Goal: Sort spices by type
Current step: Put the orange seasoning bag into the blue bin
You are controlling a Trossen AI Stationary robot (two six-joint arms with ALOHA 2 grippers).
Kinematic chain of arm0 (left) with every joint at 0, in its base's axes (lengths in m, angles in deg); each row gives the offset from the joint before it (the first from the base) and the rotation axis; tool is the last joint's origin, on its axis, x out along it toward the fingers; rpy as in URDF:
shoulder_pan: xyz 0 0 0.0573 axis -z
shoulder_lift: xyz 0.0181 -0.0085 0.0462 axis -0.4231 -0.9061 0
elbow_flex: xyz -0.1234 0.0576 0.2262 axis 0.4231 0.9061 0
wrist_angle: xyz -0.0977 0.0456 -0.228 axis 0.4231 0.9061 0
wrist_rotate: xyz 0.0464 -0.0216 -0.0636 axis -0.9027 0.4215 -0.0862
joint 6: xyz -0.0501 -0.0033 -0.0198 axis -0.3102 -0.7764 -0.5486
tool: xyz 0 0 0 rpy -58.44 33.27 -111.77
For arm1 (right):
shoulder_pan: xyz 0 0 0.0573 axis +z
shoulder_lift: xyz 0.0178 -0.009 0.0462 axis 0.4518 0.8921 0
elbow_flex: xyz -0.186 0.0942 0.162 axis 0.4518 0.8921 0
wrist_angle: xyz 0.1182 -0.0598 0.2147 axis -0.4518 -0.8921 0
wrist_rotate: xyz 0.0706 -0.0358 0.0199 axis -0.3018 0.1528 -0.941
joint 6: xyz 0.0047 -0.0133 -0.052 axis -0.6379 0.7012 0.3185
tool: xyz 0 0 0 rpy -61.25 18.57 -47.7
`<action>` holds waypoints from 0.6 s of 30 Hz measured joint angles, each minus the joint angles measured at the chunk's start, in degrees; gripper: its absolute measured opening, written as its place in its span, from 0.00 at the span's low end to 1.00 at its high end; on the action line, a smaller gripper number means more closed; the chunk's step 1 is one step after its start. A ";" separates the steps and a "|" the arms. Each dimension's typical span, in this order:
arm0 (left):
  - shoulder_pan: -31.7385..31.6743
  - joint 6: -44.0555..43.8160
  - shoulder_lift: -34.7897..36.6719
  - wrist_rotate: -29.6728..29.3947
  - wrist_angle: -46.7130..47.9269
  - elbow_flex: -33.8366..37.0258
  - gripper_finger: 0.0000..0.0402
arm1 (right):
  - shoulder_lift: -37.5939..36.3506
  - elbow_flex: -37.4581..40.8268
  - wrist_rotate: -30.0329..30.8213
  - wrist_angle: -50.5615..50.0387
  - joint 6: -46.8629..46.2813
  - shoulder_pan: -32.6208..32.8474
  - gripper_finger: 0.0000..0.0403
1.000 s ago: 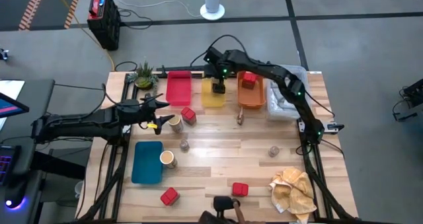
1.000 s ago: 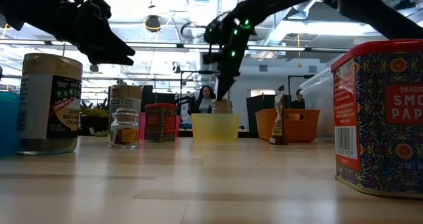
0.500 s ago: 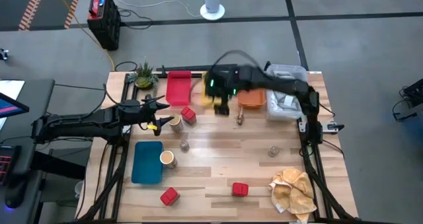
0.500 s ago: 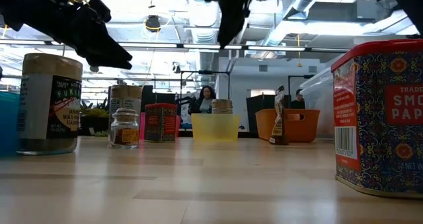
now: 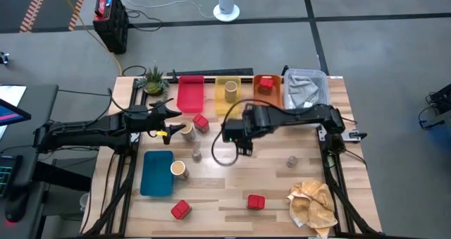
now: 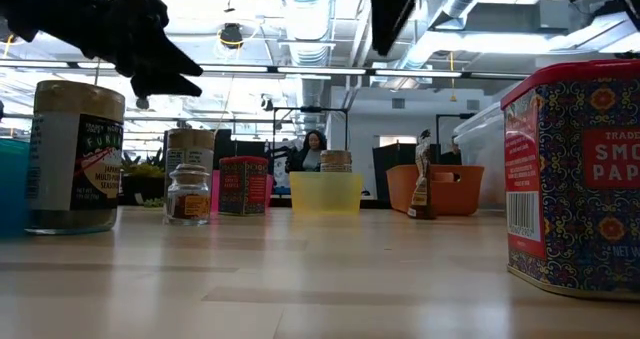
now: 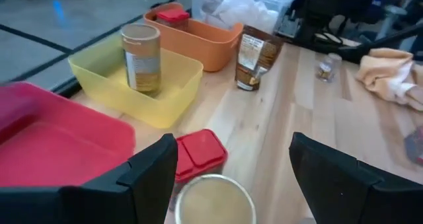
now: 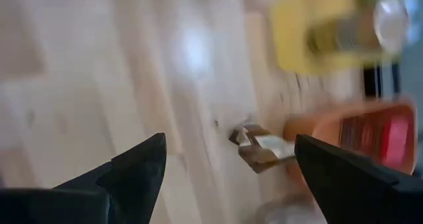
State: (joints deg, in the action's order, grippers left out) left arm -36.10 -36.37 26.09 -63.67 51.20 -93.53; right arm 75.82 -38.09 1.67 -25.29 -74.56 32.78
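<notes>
Now that the tan cylinder (image 5: pixel 230 91) stands in the yellow tray (image 5: pixel 220 106), the right gripper (image 5: pixel 243 149) has withdrawn mid-table, wide open and empty; the left gripper (image 5: pixel 175 119) waits open.

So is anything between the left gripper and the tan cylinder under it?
Nothing visible is. The left gripper hangs open over the tan cylinder, whose closed lid shows between its fingers in the left wrist view. A red tin stands right beside the cylinder, towards the yellow tray.

Spices (image 5: pixel 180 170) scattered — tins, cylinders, jars — mostly unsorted.
</notes>
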 joint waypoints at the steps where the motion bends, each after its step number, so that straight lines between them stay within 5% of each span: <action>1: 0.30 -0.08 0.00 0.45 0.06 0.00 0.69 | 0.02 0.08 0.00 -0.73 -2.41 -0.96 0.89; 7: 2.42 -2.01 0.00 0.82 4.04 -0.02 0.69 | -1.71 4.96 -5.88 -0.56 -9.04 -8.29 0.82; 18: 8.04 -7.99 0.03 0.33 6.44 -0.02 0.69 | -2.08 12.54 -6.18 -0.46 -8.88 -13.93 0.77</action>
State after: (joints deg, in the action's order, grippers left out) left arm -28.05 -44.36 26.12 -63.34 57.64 -93.55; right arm 73.74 -25.56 -4.51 -25.76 -83.44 18.85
